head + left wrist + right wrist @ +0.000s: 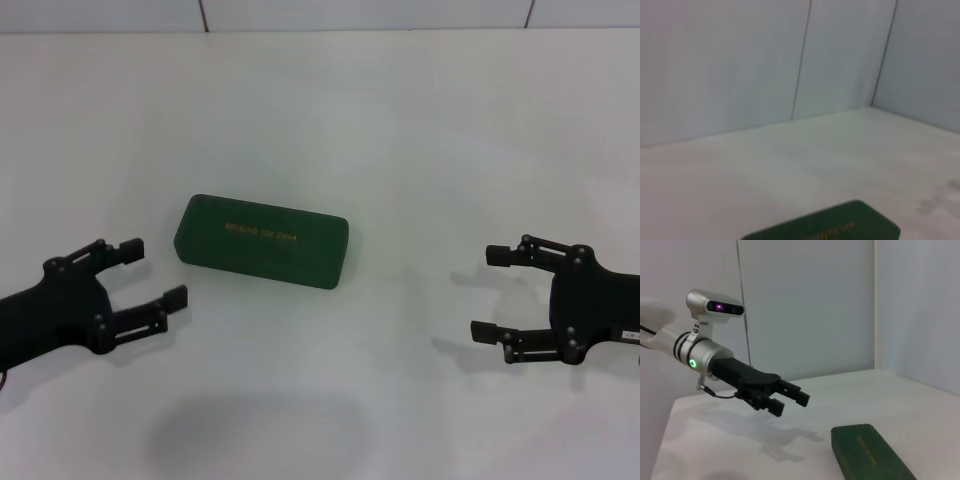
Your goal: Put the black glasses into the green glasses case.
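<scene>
The green glasses case [262,240] lies closed on the white table, left of centre, gold lettering on its lid. It also shows in the left wrist view [832,227] and the right wrist view [871,454]. The black glasses are out of view. My left gripper [152,271] hovers open just left of the case, fingers pointing toward it; the right wrist view shows it [791,397] above the table. At the right side, well clear of the case, my right gripper [492,292] is open and holds nothing.
The white table [400,130] ends at a tiled wall along the back. Pale wall panels [740,65] stand behind the table in the wrist views.
</scene>
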### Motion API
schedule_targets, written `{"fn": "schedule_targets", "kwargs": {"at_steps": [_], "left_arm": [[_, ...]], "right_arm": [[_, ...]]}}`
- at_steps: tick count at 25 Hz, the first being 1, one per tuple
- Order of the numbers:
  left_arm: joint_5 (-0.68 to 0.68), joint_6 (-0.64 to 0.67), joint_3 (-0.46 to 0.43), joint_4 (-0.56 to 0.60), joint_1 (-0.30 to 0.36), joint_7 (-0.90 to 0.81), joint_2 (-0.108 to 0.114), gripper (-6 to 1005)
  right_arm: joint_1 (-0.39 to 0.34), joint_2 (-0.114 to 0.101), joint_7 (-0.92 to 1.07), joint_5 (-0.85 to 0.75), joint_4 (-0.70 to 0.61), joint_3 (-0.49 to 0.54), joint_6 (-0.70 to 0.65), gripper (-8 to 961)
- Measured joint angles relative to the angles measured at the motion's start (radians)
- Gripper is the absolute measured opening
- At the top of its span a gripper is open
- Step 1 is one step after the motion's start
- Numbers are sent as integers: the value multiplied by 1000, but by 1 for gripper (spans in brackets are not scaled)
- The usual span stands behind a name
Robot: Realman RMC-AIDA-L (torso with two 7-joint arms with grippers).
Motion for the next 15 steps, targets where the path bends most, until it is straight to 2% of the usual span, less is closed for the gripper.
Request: {"fn": "schedule_targets", "kwargs": {"at_steps": [7,15], "left_arm": [[13,3,-18,-33,-10,11,5,881],[4,68,-65,-42,-26,13,8,880]], "right_arm": [[-5,4,-35,0,10,-3,4,890],[-9,3,-56,1,9,-4,-31,889]]}}
